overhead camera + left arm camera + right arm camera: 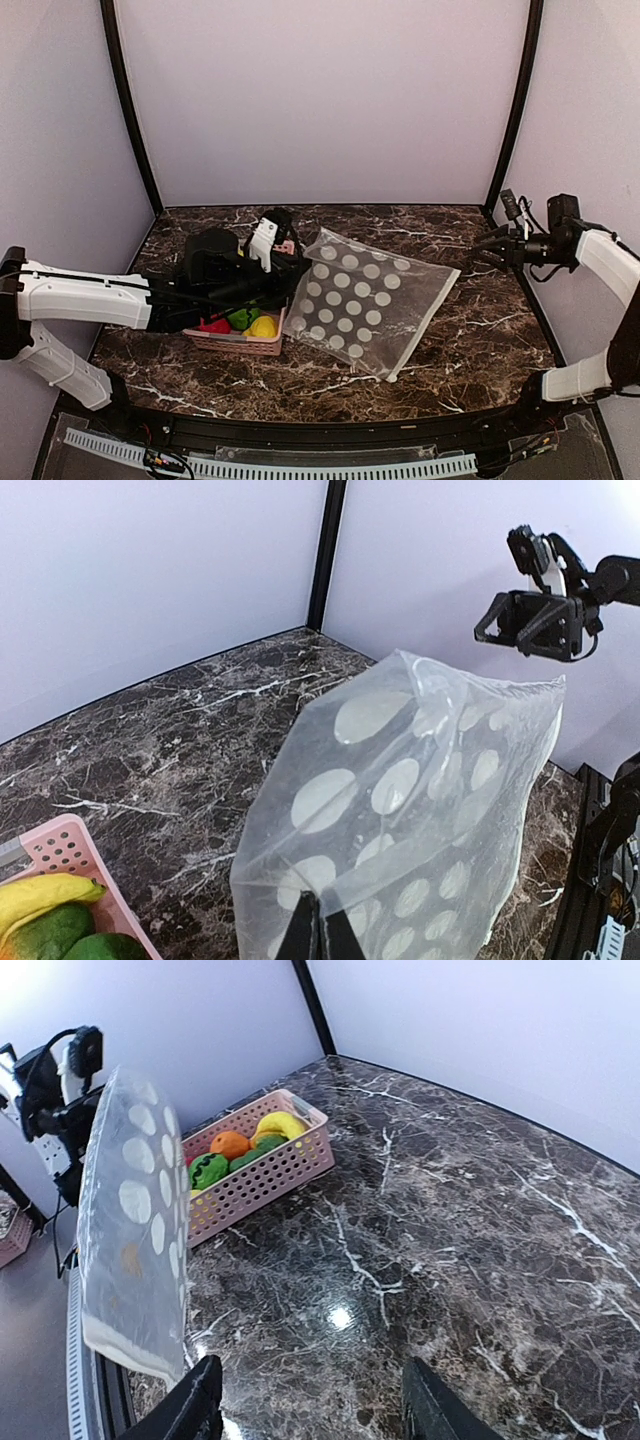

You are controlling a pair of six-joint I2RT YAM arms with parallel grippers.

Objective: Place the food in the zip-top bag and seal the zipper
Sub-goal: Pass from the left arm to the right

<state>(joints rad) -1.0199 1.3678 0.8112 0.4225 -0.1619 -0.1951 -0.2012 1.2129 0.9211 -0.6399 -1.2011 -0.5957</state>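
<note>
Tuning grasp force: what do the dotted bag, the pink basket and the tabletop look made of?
The dotted bag: thin clear plastic film, glossy; it crinkles and the table shows through.
The pink basket: rigid moulded plastic, with regular holes.
The tabletop: dark marble look with white veins, polished, reflecting light; possibly laminate or print.

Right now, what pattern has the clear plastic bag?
White polka dots on the bag; best in left wrist view.

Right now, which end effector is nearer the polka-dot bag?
Left. The left end effector is shut on the bag, holding it up beside the pink basket. The right end effector is open, apart from the bag, off its right side.
</note>
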